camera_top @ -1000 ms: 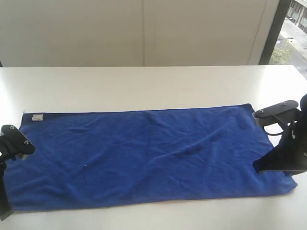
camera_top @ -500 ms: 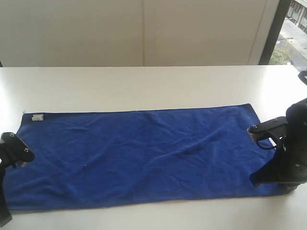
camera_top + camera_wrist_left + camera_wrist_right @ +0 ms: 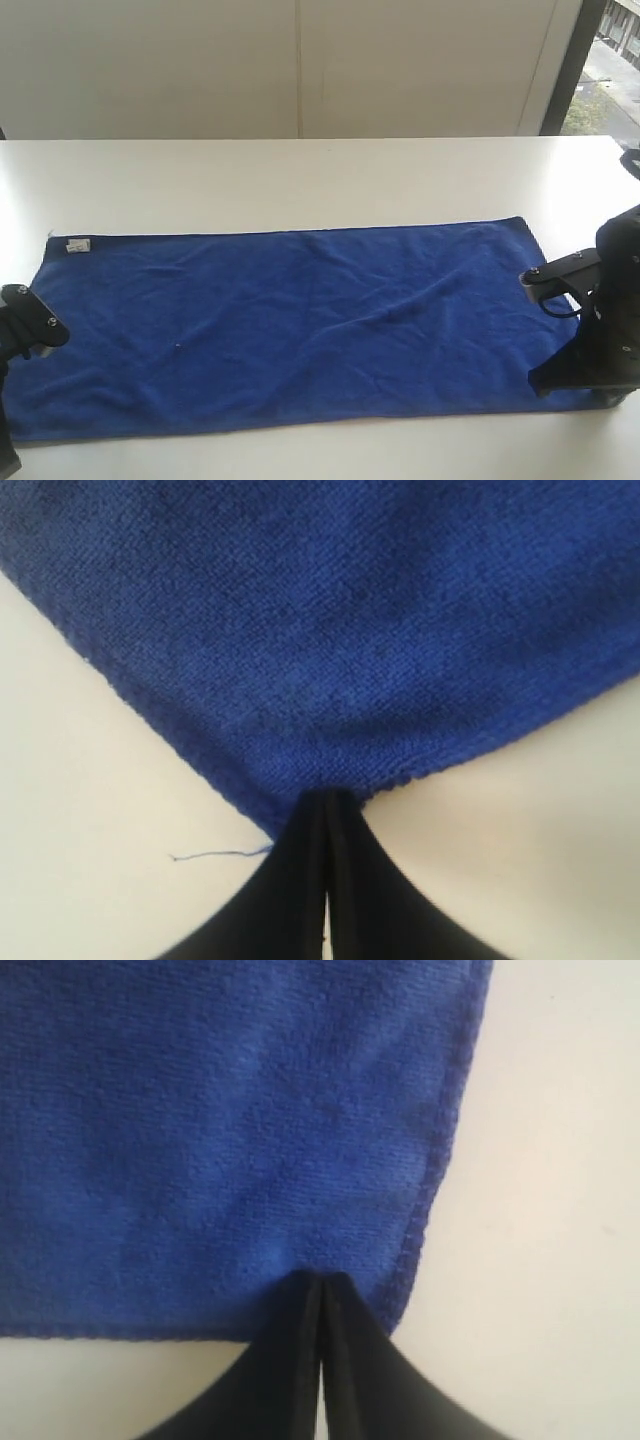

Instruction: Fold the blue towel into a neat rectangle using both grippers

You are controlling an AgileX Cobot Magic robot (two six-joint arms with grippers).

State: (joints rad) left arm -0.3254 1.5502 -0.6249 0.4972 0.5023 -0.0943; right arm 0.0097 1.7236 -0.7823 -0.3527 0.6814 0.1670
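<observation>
The blue towel is spread out flat on a white table. It is laid long-ways from left to right, close to the front edge of the table. The cloth is a deep, bright blue and looks soft and fuzzy. A few soft wrinkles are seen near its middle. A small white label is sewn on at the far left corner. A neat stitched edge is seen all along the sides. A thin blue thread sticks out onto the table by the near left corner.

The left gripper is placed at the near left corner of the towel. Its two black fingers are pressed together, and the tips are right at the edge of the cloth. The right gripper is placed at the near right corner, just inside the side edge. Its fingers are pressed together too. Whether any cloth is caught between the fingers cannot be told.

A pale wall is seen behind the table.
</observation>
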